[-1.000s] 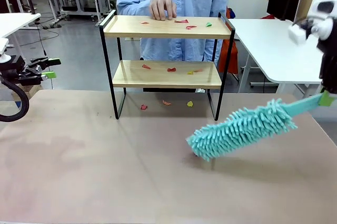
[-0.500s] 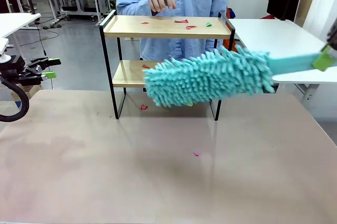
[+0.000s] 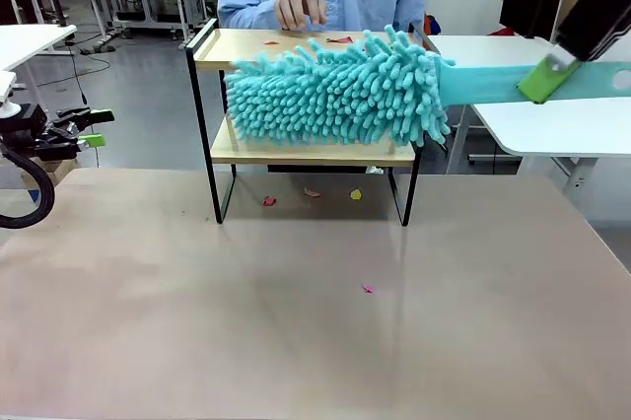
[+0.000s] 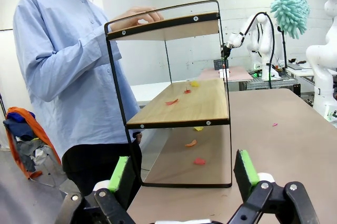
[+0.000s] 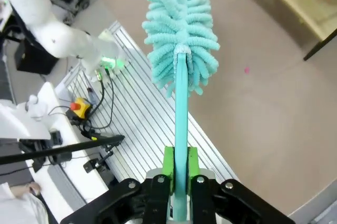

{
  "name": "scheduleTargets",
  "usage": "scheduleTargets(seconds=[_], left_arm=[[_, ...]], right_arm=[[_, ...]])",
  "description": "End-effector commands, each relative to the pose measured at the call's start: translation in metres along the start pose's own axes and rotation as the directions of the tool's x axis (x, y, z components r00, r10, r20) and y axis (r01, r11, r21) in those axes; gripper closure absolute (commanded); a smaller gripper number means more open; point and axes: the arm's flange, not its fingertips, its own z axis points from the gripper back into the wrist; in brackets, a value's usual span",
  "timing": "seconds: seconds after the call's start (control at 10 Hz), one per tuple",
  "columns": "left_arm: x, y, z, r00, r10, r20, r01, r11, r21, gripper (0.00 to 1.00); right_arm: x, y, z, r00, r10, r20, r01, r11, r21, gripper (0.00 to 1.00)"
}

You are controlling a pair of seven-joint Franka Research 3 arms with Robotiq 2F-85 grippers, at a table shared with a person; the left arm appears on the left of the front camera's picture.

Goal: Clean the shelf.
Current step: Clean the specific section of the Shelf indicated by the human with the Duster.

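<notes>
**Duster (image 3: 335,90) at shelf (image 3: 315,155) top**

Front: fluffy head hides the top board's near edge, open table (image 3: 197,321) nearer; right gripper (image 3: 542,80) up high at right.
Left wrist: left gripper (image 4: 181,167) gaping, empty, shelf ahead.
Right wrist: pads (image 5: 168,163) clamp the handle (image 5: 180,119).

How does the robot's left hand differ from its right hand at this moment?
The left hand is open and empty; the right hand is shut on the duster by its handle. The left hand sits low at the left, facing the end of the shelf; the right hand is raised at the right, holding the duster roughly level. Both have green pads.
</notes>
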Motion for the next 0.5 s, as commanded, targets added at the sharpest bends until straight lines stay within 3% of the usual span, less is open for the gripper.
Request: scheduleTargets(seconds=[0.0,0.2,0.3,0.4], left_arm=[[0.003,-0.002,0.0,1.0,-0.009,-0.005,0.009,1.0,-0.009,0.0],[0.003,-0.002,0.0,1.0,-0.009,-0.005,0.009,1.0,-0.009,0.0],[0.003,-0.002,0.0,1.0,-0.009,-0.005,0.009,1.0,-0.009,0.0],[0.003,-0.002,0.0,1.0,-0.009,-0.005,0.009,1.0,-0.009,0.0]], right_arm=[[-0.005,-0.007,0.003,0.996,0.08,-0.028,-0.081,0.997,-0.004,0.87],[-0.002,-0.001,-0.001,0.999,0.029,-0.015,-0.029,1.0,-0.002,0.87],[0.019,0.023,-0.004,0.994,-0.082,0.069,0.091,0.987,-0.129,0.87],[0.044,0.042,-0.008,0.983,-0.12,0.137,0.143,0.973,-0.179,0.87]])
